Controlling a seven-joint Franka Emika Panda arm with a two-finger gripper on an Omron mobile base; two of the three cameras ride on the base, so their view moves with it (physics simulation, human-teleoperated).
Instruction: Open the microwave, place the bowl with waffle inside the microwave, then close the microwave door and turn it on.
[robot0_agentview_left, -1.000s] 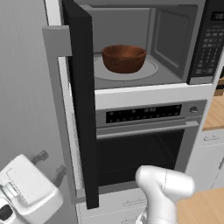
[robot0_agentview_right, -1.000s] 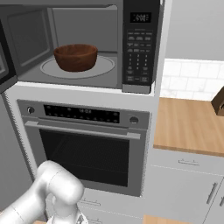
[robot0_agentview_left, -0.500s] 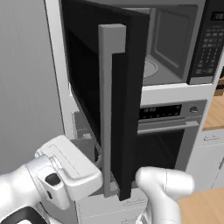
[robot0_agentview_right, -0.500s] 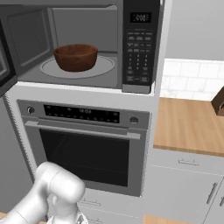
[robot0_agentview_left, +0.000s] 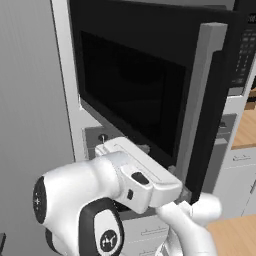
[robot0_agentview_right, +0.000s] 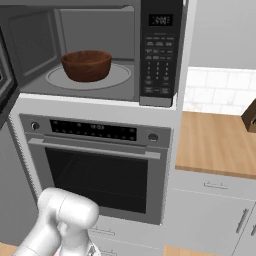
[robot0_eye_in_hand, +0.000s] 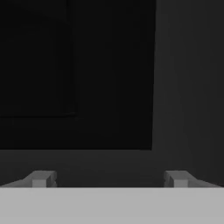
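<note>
So the bowl (robot0_agentview_right: 86, 65) is sitting on the glass turntable (robot0_agentview_right: 117, 76) inside the microwave (robot0_agentview_right: 95, 50), pretty much centered in the cavity. I can't actually see the waffle from where I'm standing, the bowl's too deep, so no idea there.

The door (robot0_agentview_left: 150, 85) is hanging partway across the opening, not shut yet. The arm is sitting right up against the door's outer face, down near its lower edge, looking like it's shoving it closed. The gripper (robot0_eye_in_hand: 107, 178) is pointing straight at the dark door panel with its fingertips (robot0_eye_in_hand: 40, 179) spread wide apart, not pinching anything.

As far as I can judge: opening is done, the bowl's in, closing is about halfway. What's left is getting the door fully flush and then hitting a button on the keypad (robot0_agentview_right: 156, 67) at the right side of the microwave.
</note>
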